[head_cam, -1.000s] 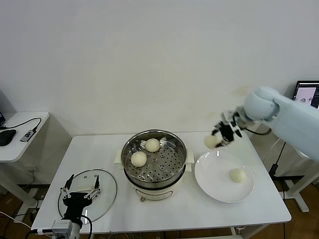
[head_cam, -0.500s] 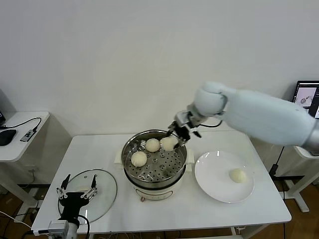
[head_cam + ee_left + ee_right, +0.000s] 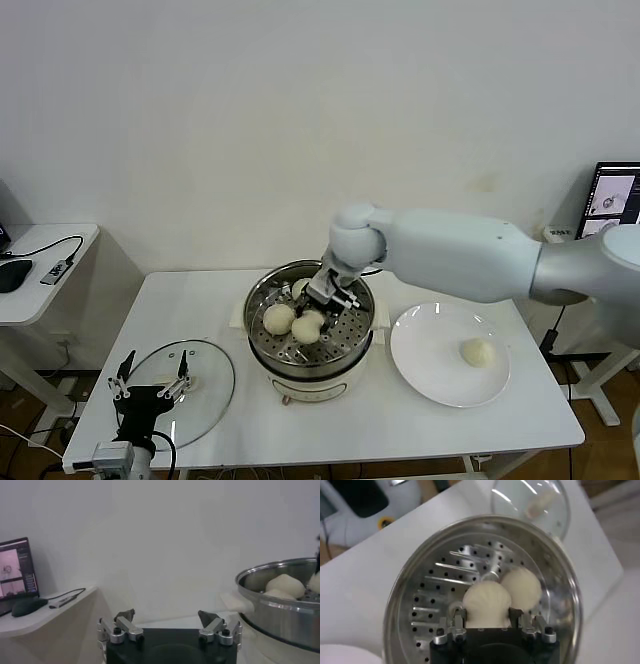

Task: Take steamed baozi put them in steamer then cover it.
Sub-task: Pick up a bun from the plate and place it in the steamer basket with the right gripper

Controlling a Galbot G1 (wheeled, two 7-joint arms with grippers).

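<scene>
The steamer (image 3: 355,345) stands mid-table, its perforated tray (image 3: 427,605) showing. My right gripper (image 3: 313,314) reaches down into it, shut on a baozi (image 3: 305,329), fingers (image 3: 457,616) pressed on both sides of that bun (image 3: 486,602). A second baozi (image 3: 277,318) lies beside it on the tray (image 3: 522,587), and a third (image 3: 299,287) peeks out behind the gripper. One more baozi (image 3: 478,351) rests on the white plate (image 3: 430,360). The glass cover (image 3: 205,370) lies flat at the front left, with my open left gripper (image 3: 150,390) high over it.
The steamer's wall (image 3: 280,617) rises close beside the left gripper (image 3: 167,622). A side desk (image 3: 45,265) with a mouse and cable stands to the left. A monitor (image 3: 612,195) sits at the far right.
My right arm has swung left from above the plate, carrying the baozi over the steamer's rim and down onto the tray. The left gripper has shifted slightly by the cover.
</scene>
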